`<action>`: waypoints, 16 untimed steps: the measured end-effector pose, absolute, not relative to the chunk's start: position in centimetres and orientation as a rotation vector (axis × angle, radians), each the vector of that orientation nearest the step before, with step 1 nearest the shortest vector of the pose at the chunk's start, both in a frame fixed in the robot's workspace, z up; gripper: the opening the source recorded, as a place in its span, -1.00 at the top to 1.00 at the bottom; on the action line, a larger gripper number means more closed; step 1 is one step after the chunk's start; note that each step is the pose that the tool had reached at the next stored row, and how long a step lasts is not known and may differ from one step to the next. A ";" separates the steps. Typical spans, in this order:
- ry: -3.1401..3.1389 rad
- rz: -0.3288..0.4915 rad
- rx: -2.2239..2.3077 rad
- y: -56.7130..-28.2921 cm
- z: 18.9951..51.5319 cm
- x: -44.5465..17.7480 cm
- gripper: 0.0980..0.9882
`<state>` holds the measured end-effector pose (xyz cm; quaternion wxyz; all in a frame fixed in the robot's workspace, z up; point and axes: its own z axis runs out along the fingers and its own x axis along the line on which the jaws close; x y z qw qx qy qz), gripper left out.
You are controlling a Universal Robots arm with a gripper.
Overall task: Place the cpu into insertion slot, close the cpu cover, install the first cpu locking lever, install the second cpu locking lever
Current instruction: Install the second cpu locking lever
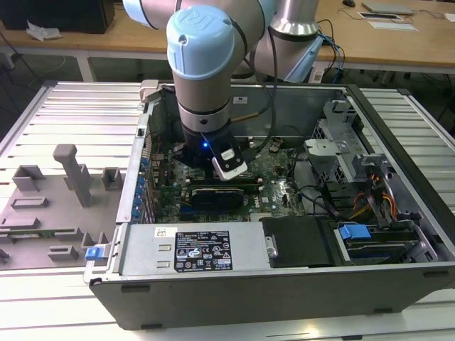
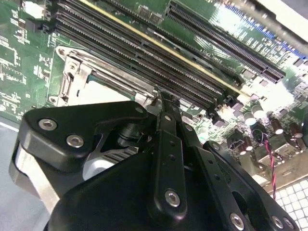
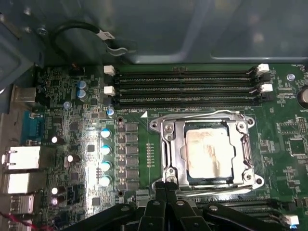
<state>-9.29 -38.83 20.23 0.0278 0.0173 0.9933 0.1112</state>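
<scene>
The cpu [image 3: 208, 153], with its pale silvery-tan top, lies in the insertion slot [image 3: 251, 161] on the green motherboard. The silver cpu cover [image 3: 174, 144] lies flat over it, and the chip shows through its window. A thin wire locking lever [image 3: 211, 114] runs along the slot's side nearest the memory slots. My gripper [image 3: 166, 186] has its black fingers pressed together, the tips at the slot's edge opposite that lever. In the second wrist view the gripper [image 2: 162, 98] meets the silver rim of the slot [image 2: 79, 77]. In the exterior view the arm's wrist [image 1: 206, 106] stands over the open computer case.
Long black memory slots [image 3: 187, 86] lie beside the socket, a row of capacitors [image 3: 105, 156] on another side. A black cable [image 3: 77, 29] loops by the grey case wall. The exterior view shows the power supply [image 1: 192, 249], a drive cage [image 1: 341, 142] and grey fixtures [image 1: 71, 177].
</scene>
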 end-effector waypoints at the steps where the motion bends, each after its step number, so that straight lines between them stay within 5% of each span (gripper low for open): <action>1: 3.066 0.343 0.053 -38.8 20.2 -9.3 0.98; 16: 3.066 0.342 0.053 -38.6 20.7 -9.7 0.98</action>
